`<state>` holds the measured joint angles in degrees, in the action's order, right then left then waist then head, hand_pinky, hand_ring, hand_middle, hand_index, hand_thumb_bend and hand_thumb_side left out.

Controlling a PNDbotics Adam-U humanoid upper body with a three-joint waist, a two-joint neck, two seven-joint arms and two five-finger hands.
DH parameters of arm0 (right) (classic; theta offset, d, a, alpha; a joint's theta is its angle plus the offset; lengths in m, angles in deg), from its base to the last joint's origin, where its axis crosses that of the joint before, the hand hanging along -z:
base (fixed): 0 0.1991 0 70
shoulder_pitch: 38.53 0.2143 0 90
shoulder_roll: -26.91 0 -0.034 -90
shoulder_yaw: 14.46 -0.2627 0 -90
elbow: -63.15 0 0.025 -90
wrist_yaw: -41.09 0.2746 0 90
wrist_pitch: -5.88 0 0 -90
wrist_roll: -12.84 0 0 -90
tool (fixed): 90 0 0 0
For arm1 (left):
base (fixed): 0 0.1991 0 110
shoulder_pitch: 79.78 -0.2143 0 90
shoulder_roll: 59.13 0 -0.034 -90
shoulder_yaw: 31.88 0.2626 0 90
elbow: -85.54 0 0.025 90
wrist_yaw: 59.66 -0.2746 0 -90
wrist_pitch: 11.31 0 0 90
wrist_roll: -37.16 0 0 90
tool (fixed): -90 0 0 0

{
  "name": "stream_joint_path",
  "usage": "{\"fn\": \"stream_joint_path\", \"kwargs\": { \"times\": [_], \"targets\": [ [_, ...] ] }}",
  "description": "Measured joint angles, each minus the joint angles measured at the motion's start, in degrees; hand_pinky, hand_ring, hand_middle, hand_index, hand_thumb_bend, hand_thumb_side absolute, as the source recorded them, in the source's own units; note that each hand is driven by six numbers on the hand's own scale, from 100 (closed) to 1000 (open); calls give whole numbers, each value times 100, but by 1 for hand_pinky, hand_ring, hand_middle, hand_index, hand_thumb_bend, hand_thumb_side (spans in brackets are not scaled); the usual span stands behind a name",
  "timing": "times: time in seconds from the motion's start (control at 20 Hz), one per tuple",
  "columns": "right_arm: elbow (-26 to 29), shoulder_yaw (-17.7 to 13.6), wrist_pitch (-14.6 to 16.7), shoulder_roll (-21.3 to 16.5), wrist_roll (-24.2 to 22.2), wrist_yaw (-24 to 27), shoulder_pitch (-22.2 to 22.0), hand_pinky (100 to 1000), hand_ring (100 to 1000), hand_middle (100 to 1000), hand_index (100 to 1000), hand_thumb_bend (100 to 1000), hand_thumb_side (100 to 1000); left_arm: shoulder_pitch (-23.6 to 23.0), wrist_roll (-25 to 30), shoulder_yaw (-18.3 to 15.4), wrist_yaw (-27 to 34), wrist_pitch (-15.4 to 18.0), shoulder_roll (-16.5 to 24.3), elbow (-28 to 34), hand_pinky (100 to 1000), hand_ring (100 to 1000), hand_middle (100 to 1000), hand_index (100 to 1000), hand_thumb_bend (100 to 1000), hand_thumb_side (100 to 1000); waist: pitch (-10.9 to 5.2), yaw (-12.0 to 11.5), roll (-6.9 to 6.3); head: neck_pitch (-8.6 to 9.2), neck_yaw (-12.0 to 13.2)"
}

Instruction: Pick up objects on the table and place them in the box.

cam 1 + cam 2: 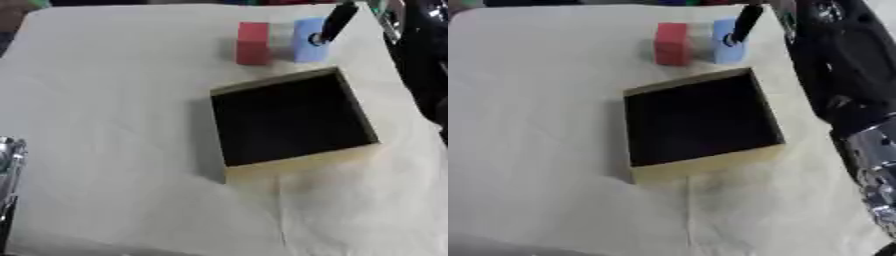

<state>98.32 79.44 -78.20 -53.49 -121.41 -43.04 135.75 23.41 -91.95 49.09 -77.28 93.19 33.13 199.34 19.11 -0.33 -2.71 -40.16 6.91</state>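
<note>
Three blocks, a red rectangular one, a clear one and a pale blue one (pixel 308 41), stand behind the empty, black-lined cardboard box (pixel 297 160) on the cloth-covered counter (pixel 105 125). The right hand (pixel 335 22) reaches the blue block, seemingly to grasp it; whether its fingers are spread or pinching, I cannot tell.

Both eye views look steeply down from the robot's head onto the box (pixel 293 120), which sits near centre. They share the box and the cloth-covered table (pixel 105 100); the right eye view shows more beyond the box's right side.
</note>
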Motion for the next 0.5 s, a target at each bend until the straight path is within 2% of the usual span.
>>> {"fn": "stream_joint_path", "kwargs": {
  "times": [0.5],
  "targets": [
    [-346, 22, -23, 51, 33, -299, 77, 882, 970, 977, 1000, 362, 425, 10, -1, 0, 0, 0, 0, 0, 763, 707, 736, 943, 104, 886, 6, -21, -1, 67, -63]
  ]
}}
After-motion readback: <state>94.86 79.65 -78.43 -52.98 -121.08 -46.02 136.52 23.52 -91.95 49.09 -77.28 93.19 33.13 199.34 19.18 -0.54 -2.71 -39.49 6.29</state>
